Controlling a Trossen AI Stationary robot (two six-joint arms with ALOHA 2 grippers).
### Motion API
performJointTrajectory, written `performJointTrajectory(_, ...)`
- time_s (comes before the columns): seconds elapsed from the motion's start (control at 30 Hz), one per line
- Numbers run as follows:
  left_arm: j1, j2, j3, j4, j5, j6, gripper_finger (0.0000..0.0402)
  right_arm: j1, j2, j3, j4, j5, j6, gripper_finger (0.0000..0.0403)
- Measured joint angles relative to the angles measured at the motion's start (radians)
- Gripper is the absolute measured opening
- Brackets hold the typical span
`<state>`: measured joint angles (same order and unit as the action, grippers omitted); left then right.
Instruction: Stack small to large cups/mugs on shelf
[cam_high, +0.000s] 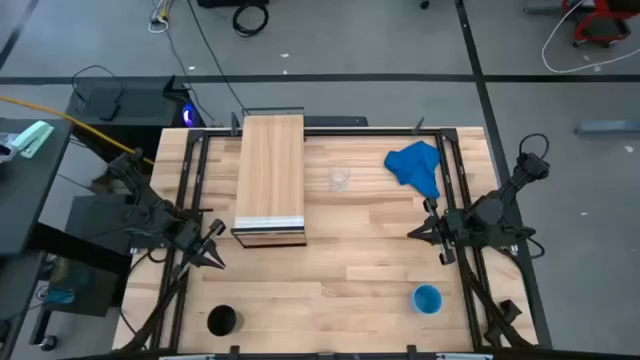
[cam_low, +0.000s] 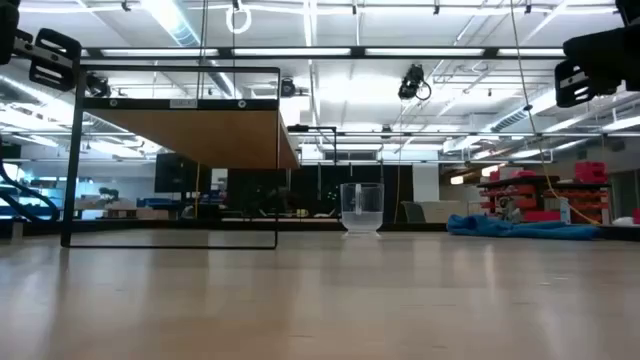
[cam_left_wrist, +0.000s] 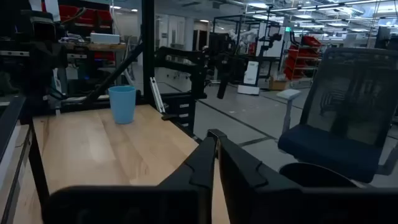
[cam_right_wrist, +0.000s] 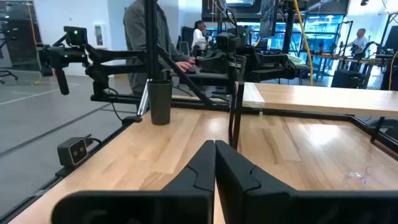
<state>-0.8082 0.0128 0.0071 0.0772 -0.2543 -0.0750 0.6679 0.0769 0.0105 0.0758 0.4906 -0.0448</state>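
Where the wide wooden surface (cam_high: 330, 280) spreads under both arms, the shelf (cam_high: 270, 178) stands at its far left-centre, a long light-wood platform on a dark frame with its pale striped edge facing the near side; nothing rests on its top. The left gripper (cam_high: 214, 253) hangs just off the shelf's near-left corner, and the left wrist view shows its two dark fingers (cam_left_wrist: 205, 165) pressed together with nothing between them. The right gripper (cam_high: 424, 232) sits across from it toward the right edge, its tips likewise drawn narrow and empty, as the right wrist view makes plain. A crumpled blue cloth (cam_high: 417, 166) lies at the far right, beyond the right gripper. The black cup (cam_high: 223, 321) stands upright at the near left corner, well apart from the shelf. The blue cup (cam_high: 427, 298) stands upright at the near right, nearer than the right gripper. The clear glass cup (cam_low: 362, 209) stands just right of the shelf, between it and the cloth; from above it is only a faint outline, probably upright, as the low view suggests.
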Motion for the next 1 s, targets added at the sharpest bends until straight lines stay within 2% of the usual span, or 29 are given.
performJointTrajectory(0.37, 0.000, 0.000, 0.000, 0.000, 0.000, 0.000, 0.0040, 0.000, 0.000, 0.000, 0.000, 0.000, 0.000, 0.0016)
performJointTrajectory(0.77, 0.000, 0.000, 0.000, 0.000, 0.000, 0.000, 0.0028, 0.000, 0.000, 0.000, 0.000, 0.000, 0.000, 0.0016)
performJointTrajectory(1.0, 0.000, 0.000, 0.000, 0.000, 0.000, 0.000, 0.0035, 0.000, 0.000, 0.000, 0.000, 0.000, 0.000, 0.0016)
